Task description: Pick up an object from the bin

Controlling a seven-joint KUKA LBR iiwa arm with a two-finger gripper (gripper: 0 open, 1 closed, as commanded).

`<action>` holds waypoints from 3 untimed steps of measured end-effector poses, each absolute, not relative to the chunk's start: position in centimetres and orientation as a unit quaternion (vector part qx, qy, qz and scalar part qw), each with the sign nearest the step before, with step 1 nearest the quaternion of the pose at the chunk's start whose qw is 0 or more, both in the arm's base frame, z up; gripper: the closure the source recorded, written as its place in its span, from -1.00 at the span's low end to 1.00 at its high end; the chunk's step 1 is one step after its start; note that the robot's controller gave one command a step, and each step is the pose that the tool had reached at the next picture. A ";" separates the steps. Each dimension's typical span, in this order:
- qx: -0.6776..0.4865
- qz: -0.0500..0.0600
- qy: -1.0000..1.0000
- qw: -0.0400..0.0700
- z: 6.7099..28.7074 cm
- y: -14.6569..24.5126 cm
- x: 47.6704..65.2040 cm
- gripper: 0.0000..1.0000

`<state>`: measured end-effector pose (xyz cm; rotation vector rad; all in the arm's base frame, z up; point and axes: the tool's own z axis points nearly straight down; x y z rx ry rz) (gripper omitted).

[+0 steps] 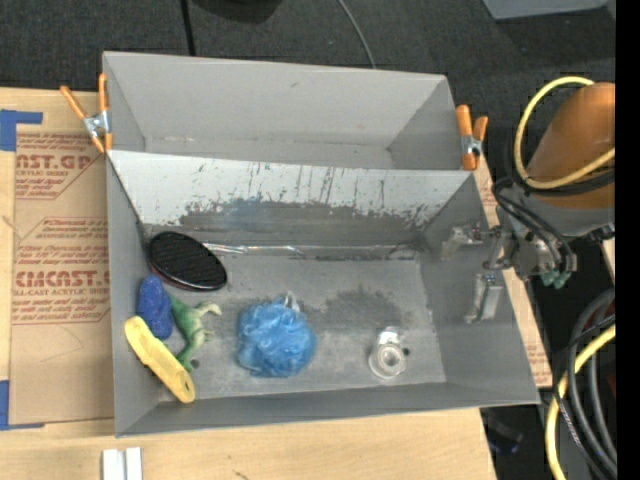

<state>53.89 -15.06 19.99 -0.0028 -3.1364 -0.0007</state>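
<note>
Nearest on the bin floor, a yellow banana, a blue pouf and a clear ring are lying untouched, with a black oval sitting farther back left. Beyond the ring to the right, the gripper is hanging over the sloped right wall, carrying nothing visible; I cannot tell whether it is gaping or closed, so reaching, grasping and lifting are seemingly all remaining.
</note>
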 end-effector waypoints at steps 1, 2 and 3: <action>0.000 0.000 -1.000 -0.001 20.5 -15.0 54.0 -1.00; -0.019 0.001 -1.000 -0.001 17.8 -10.5 52.9 -1.00; -0.074 -0.001 -0.997 0.001 16.3 -7.0 52.9 -1.00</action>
